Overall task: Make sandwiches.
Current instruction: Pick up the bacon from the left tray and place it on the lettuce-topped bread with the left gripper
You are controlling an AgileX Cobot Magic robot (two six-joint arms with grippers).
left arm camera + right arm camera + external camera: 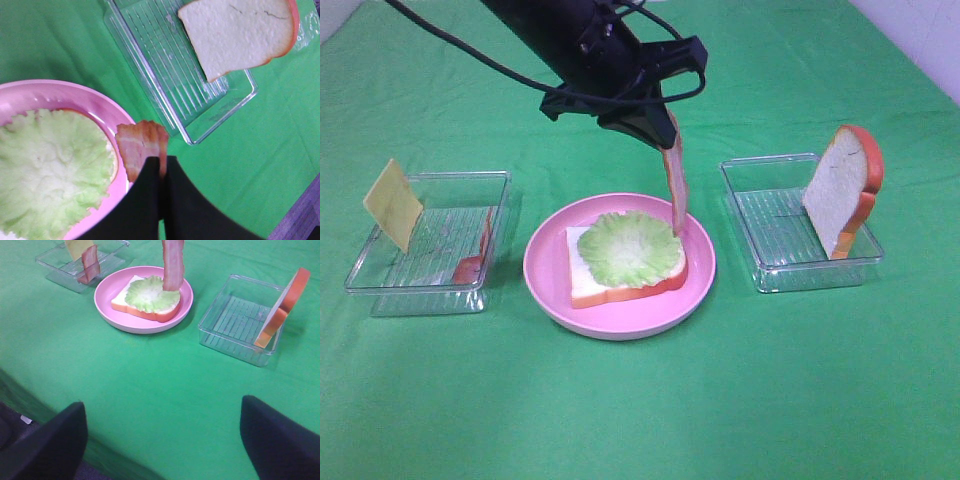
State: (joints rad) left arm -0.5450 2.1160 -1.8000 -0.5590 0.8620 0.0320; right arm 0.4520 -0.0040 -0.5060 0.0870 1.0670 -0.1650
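Note:
A bread slice [588,284] topped with pale green lettuce [630,248] lies on the pink plate [544,290]. My left gripper [663,128] has reached across the middle and is shut on a reddish bacon strip [675,185], which hangs down over the lettuce's right edge. The left wrist view shows the black fingers [145,200] pinching the bacon [140,145] beside the lettuce [50,170]. A second bread slice [845,190] leans upright in the right tray [770,270]. My right gripper [165,440] is open and empty, high over the cloth at the table's near edge.
The clear left tray [380,285] holds a yellow cheese square [392,203] leaning on its wall and another bacon strip [478,255]. Green cloth [640,400] covers the table. The left arm and its cables hang above the plate's far side.

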